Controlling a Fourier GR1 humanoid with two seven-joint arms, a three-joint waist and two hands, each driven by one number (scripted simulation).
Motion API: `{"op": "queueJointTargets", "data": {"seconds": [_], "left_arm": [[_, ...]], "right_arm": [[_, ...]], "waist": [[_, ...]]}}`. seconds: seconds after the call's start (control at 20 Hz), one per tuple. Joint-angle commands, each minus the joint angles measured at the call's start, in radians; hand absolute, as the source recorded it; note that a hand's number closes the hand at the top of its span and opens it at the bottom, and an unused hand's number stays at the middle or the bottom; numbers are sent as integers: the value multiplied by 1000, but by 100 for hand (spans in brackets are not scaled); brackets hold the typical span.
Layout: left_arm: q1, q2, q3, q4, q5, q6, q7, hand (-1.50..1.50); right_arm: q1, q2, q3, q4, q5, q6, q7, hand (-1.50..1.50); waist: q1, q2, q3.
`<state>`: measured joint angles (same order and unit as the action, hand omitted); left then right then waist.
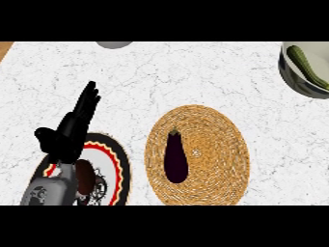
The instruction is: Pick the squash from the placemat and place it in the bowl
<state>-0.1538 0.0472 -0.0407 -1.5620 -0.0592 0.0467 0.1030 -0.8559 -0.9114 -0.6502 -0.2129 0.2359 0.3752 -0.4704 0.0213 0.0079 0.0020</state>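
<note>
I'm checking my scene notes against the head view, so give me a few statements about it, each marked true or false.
1. A dark purple vegetable lies on the woven placemat. True.
2. The bowl at the upper right holds nothing. False: a green squash lies in it.
3. The left hand is open, fingers straight. True.
4. The left hand hovers over the placemat. False: it is over the patterned plate, left of the placemat.
5. The right hand shows beside the bowl. False: it is not in view.
</note>
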Motion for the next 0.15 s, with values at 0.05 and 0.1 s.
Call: {"op": "queueJointTargets", "data": {"seconds": [0.05,0.1], "left_arm": [[40,-4,-10,25,-9,-10,-60,0],[19,14,19,46,17,-31,-60,0]], "right_arm": [[83,17,16,-10,-6,44,-79,-150],[127,10,9,-26,-21,47,-104,-150]], "waist": [[2,2,0],[-8,-1,0]]}}
